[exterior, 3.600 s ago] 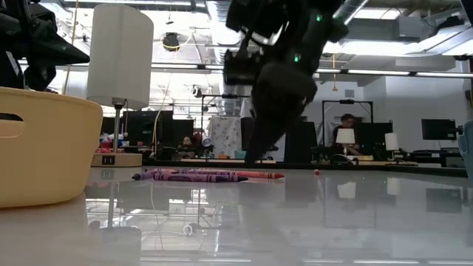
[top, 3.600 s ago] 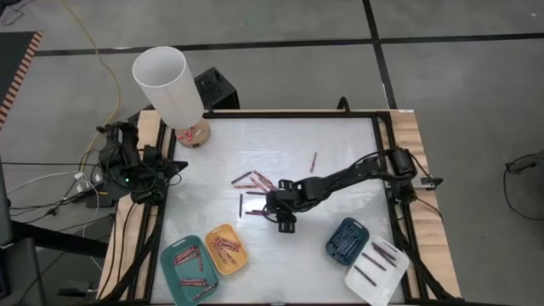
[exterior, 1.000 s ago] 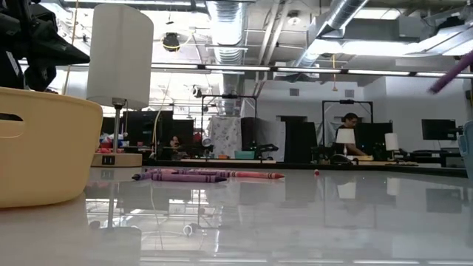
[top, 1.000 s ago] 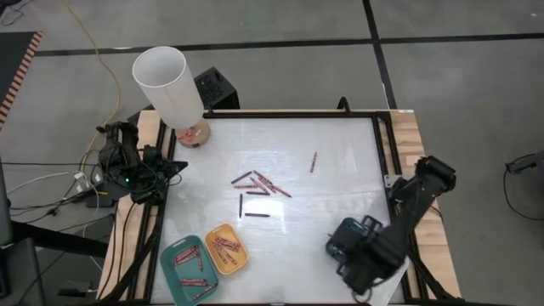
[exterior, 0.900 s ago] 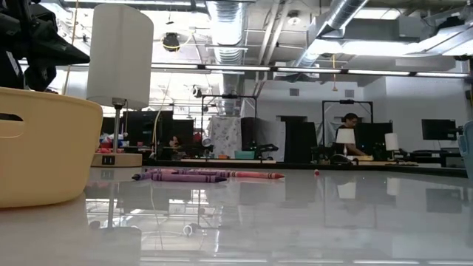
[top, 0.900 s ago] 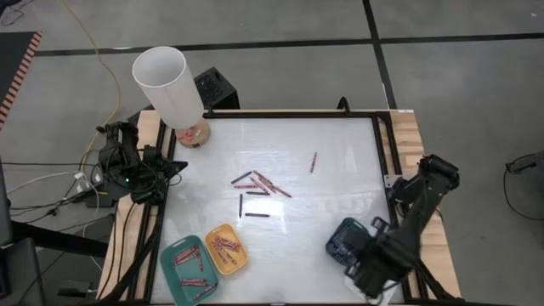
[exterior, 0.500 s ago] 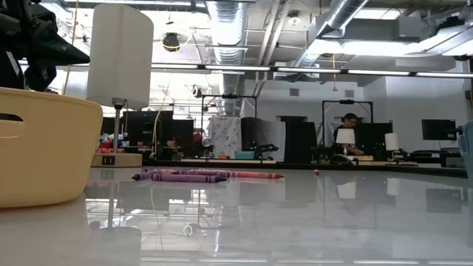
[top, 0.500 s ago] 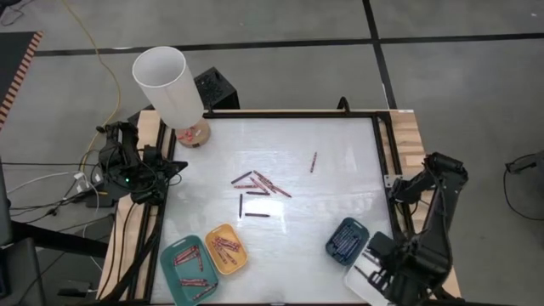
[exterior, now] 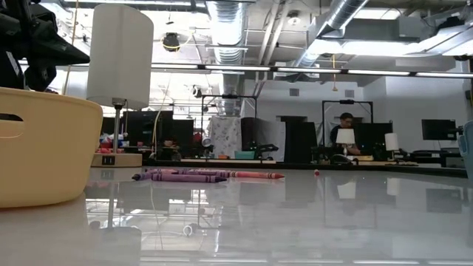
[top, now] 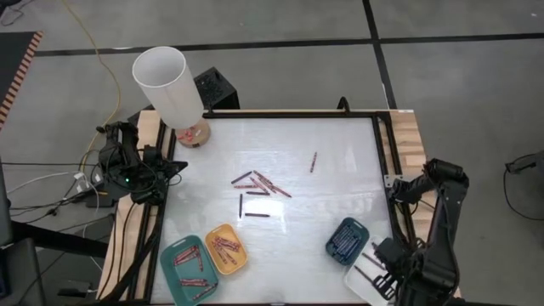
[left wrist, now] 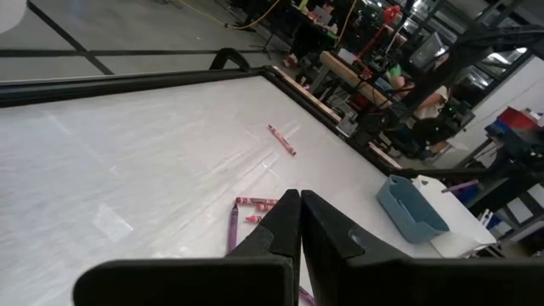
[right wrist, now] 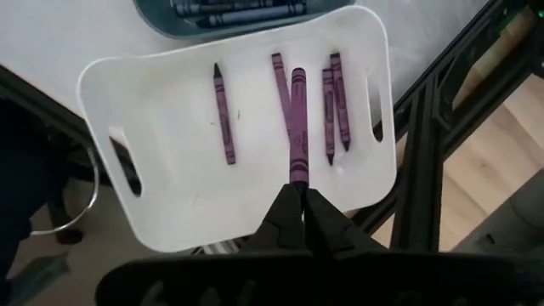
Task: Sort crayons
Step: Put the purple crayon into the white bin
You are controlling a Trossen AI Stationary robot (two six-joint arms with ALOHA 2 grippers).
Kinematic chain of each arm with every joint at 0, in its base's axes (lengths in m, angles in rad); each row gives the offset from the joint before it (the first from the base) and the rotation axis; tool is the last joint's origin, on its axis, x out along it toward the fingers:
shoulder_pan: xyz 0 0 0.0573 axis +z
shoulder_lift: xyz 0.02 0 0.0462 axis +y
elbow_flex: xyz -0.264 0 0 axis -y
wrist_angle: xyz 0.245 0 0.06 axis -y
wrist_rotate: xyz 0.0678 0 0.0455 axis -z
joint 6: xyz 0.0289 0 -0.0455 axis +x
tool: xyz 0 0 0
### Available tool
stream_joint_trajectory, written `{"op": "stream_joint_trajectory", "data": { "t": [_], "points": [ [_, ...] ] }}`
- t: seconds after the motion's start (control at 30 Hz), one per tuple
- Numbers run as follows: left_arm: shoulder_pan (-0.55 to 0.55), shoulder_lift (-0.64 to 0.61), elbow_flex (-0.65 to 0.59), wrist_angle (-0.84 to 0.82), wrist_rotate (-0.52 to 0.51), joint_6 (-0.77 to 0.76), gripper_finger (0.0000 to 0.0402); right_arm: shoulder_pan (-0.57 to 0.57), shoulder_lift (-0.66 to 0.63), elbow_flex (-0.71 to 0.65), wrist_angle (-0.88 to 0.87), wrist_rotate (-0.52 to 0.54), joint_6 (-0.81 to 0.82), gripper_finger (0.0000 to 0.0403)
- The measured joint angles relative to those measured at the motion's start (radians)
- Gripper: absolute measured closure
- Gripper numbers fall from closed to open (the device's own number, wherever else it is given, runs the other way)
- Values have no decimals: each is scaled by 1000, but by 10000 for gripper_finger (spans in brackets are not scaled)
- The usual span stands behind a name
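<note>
My right gripper [right wrist: 295, 189] hangs over the white tray [right wrist: 161, 110] at the table's near right corner [top: 364, 280], shut on a purple crayon [right wrist: 297, 119]. Several purple crayons [right wrist: 223, 119] lie flat in that tray. Loose crayons [top: 255, 183] lie in a cluster mid-table, and one lone crayon [top: 314, 161] lies farther right. They also show in the low view as crayons [exterior: 207, 176]. My left gripper [left wrist: 298, 200] waits shut at the table's left edge, its arm [top: 127, 166] folded there. My right gripper pinches the purple crayon by one end [right wrist: 295, 174] between its two fingertips, coming from above and pointing down. The rest of the crayon sticks out past the fingertips, over the white tray. Whether its free end touches the tray floor, I cannot tell.
A dark-blue tray [top: 347, 240] with dark crayons sits beside the white one. A teal tray [top: 189, 268] and a yellow tray [top: 225, 248] with reddish crayons stand near the front left. A white lamp [top: 170, 85] stands at the far left corner. A black frame rail [right wrist: 425, 144] edges the table.
My right gripper has swung toward the table's right edge, from the loose crayons mid-table to above the white tray, and has rolled at the wrist. It has closed on the purple crayon, carrying it along.
</note>
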Motion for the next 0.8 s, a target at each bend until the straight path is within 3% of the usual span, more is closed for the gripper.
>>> {"op": "stream_joint_trajectory", "data": {
  "t": [0.8],
  "points": [
    [0,0,0,-1,0,0,401,-13,222,-3,15,-7,-7,403]
  ]
}}
